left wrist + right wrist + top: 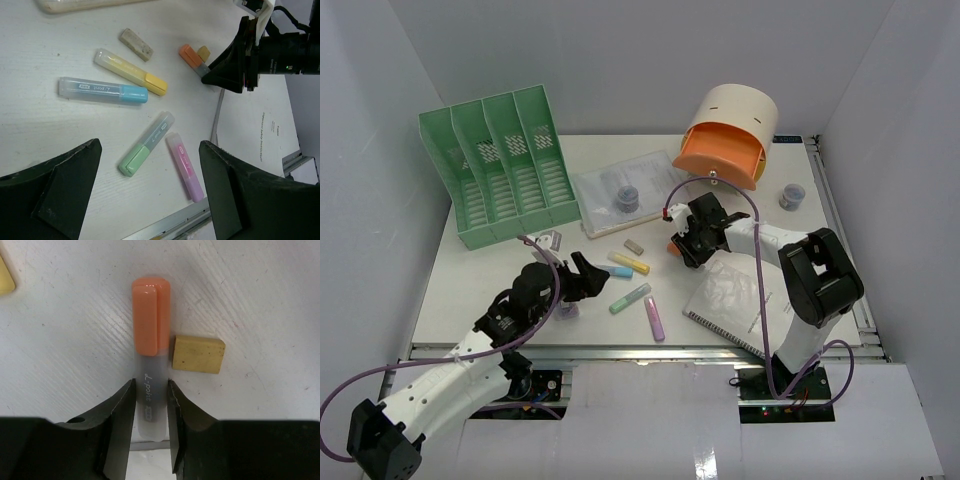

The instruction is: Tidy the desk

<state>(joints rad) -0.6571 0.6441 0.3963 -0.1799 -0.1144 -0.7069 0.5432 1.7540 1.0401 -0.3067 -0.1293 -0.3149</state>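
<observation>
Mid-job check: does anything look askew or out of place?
Yes: the bin lies tipped on its side at the desk's far edge; four highlighters lie scattered mid-desk, the orange highlighter in the right gripper.

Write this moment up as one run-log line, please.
right fingers: shut on orange highlighter, on desk | left fingers: open, near green highlighter | tan eraser: beside orange highlighter
</observation>
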